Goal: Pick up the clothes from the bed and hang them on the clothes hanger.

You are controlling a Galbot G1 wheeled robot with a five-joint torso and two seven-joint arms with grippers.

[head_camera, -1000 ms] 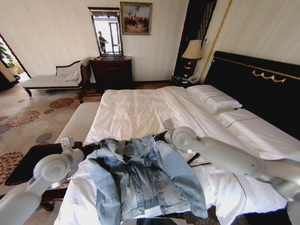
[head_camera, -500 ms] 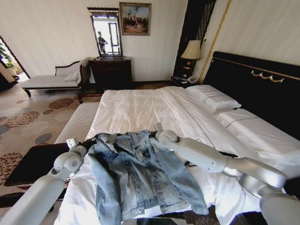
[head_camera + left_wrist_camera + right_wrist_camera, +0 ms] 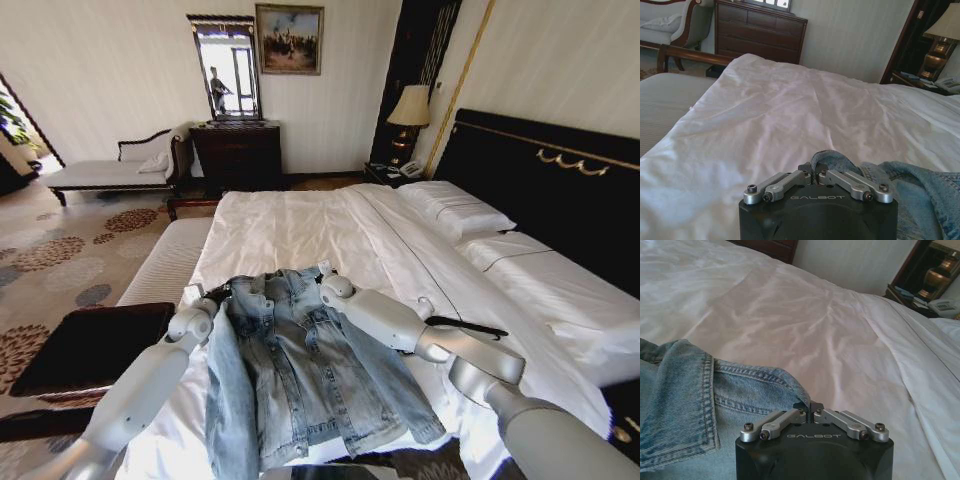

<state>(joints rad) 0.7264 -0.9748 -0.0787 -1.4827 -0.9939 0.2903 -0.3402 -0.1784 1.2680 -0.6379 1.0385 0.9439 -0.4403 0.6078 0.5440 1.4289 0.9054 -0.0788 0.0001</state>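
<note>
The clothes, a light-blue denim jacket (image 3: 310, 370), lie front-up on the near end of the white bed (image 3: 290, 235). My left gripper (image 3: 222, 292) is shut on one shoulder of the jacket (image 3: 840, 162), and my right gripper (image 3: 322, 272) is shut on the other shoulder by the collar (image 3: 740, 385). Both arms reach forward over the bed. A thin black clothes hanger (image 3: 468, 327) lies on the sheet to the right of the jacket, partly hidden behind my right arm.
A pale padded bench (image 3: 165, 262) runs along the bed's left side, with a dark low table (image 3: 90, 340) in front of it. White pillows (image 3: 455, 212) lie against the black headboard (image 3: 560, 190). A dresser (image 3: 238, 155), chaise (image 3: 100, 172) and lamp (image 3: 410, 108) stand at the far wall.
Both arms have stretched farther out over the bed, carrying the jacket's shoulders away from me and pulling it flatter. The grippers have drawn closer together.
</note>
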